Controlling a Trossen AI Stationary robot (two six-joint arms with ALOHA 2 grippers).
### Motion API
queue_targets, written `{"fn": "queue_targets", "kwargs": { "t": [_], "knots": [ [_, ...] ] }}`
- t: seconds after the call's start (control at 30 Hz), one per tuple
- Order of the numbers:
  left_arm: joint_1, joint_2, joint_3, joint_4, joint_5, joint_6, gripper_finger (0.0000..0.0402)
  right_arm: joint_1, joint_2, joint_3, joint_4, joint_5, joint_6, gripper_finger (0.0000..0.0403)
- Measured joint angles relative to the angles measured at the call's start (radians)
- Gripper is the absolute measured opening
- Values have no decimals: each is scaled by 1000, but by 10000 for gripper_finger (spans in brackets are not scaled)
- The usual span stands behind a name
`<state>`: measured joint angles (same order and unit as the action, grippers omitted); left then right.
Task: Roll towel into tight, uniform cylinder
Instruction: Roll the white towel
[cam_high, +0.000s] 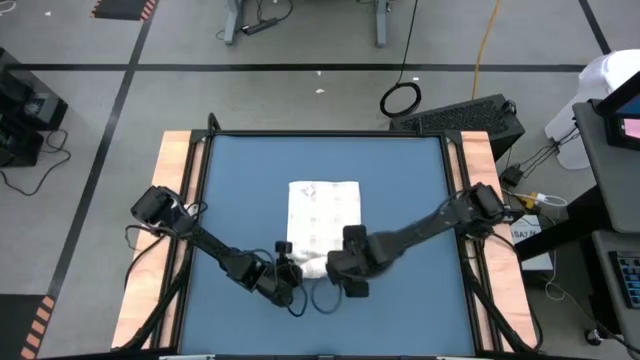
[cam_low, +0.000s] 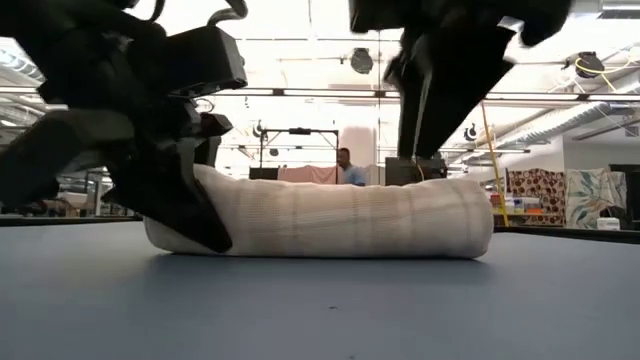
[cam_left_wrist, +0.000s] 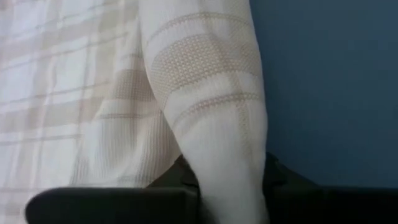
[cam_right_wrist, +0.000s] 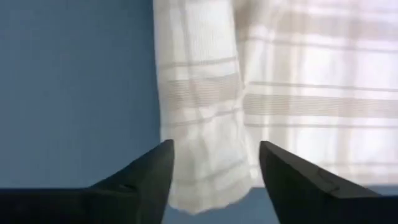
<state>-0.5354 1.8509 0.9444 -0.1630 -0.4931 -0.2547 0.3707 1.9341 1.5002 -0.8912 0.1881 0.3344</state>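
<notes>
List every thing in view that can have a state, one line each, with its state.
Towel: partly rolled at its near edge, the rest lying flat on the mat.
Roll: lying on its side on the mat, even along its length.
Left end effector: shut on the roll's end.
Right end effector: open, fingers raised above the roll's other end.
Mat: flat, blue.

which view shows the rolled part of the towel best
The low view: the towel roll lies side-on, whole length visible. The high view shows it small between the grippers, flat part beyond. Each wrist view shows only one end.
</notes>
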Motion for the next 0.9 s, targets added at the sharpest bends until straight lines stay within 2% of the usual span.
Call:
{"fn": "queue_targets", "kwargs": {
  "t": [0.13, 0.27, 0.43, 0.67, 0.9],
  "knots": [
    [46, -24, 0, -19, 112, -1, 62, 107, -20, 0, -8, 134, 88, 249],
    [104, -45, 0, -26, 249, 3, 70, 196, 12, 0, 1, 258, 169, 253],
    [172, -55, -11, -29, 382, 46, 73, 239, 71, -1, -5, 393, 202, 253],
    [270, -59, -100, 108, 618, 87, 75, 190, 78, -7, 3, 414, 165, 253],
    [323, -57, -100, 105, 688, 71, 76, 116, 86, -8, 30, 299, 80, 253]
  ]
}}
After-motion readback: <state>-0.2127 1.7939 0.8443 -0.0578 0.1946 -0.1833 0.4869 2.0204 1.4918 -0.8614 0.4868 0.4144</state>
